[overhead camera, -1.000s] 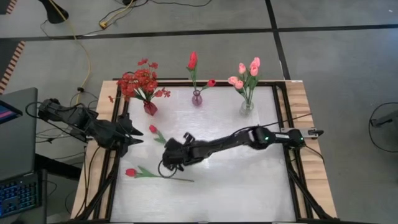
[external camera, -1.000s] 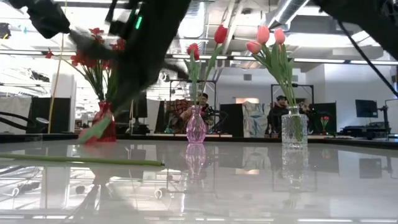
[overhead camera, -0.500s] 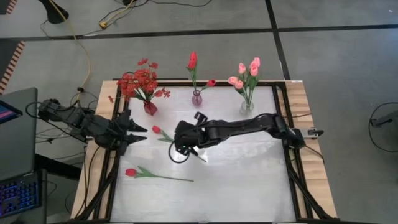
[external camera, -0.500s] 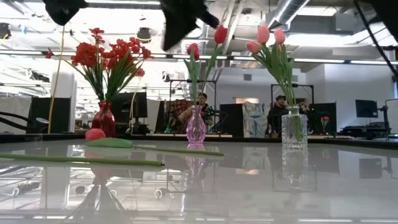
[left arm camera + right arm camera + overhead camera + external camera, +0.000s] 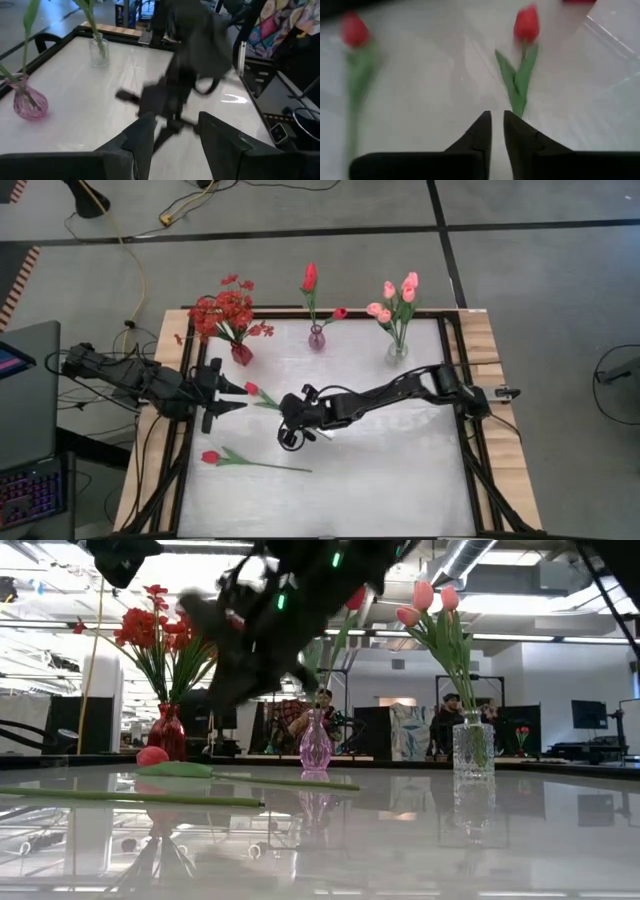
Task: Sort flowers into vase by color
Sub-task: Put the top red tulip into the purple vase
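My right gripper (image 5: pixel 291 423) is beside the red tulip (image 5: pixel 262 395), fingers slightly parted, gripping nothing. My left gripper (image 5: pixel 238 395) has advanced, fingers apart.

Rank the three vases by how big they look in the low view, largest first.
1. Clear glass vase, largest.
2. Red vase and purple vase look alike in size, and their distance from the camera may differ, so I leave them unranked.

The right end effector (image 5: pixel 293 418) has released the red tulip (image 5: pixel 263 395), now lying on the table (image 5: pixel 400 470), and hovers just above its stem. The left end effector (image 5: pixel 236 394) has advanced toward the bud.
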You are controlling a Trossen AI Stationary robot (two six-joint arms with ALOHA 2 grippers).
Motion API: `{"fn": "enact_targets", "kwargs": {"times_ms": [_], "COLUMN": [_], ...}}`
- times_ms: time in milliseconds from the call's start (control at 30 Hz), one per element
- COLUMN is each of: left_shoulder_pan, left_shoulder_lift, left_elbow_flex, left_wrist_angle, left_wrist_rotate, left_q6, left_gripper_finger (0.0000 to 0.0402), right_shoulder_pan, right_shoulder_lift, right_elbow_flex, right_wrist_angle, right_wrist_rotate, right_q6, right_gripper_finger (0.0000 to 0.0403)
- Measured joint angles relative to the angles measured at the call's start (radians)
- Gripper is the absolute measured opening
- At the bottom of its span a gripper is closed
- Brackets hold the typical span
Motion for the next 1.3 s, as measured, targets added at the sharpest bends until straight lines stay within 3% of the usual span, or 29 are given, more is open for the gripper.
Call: {"fn": "enact_targets", "kwargs": {"times_ms": [367,533,833,1067,1300], "left_shoulder_pan": [0.044,0.047,0.047,0.047,0.047], "left_shoulder_lift": [0.0,0.0,0.001,0.001,0.0], "left_elbow_flex": [0.0,0.0,0.0,0.0,0.0], "left_wrist_angle": [0.009,0.01,0.008,0.009,0.009], "left_wrist_rotate": [0.018,0.022,0.043,0.043,0.052], "left_q6": [0.04,0.05,0.076,0.077,0.071], "left_gripper_finger": [0.0141,0.0141,0.0141,0.0141,0.0141], "right_shoulder_pan": [-0.014,-0.02,0.01,0.031,0.034], "right_shoulder_lift": [0.101,0.12,0.183,0.183,0.112], "right_elbow_flex": [-0.003,-0.001,0.006,0.006,-0.001], "right_wrist_angle": [0.036,0.018,0.065,0.029,-0.031], "right_wrist_rotate": [0.008,0.083,0.069,0.055,0.018], "right_q6": [-0.034,-0.025,0.08,0.15,0.15], "right_gripper_finger": [0.0222,0.0236,0.0168,0.002,0.0018]}}
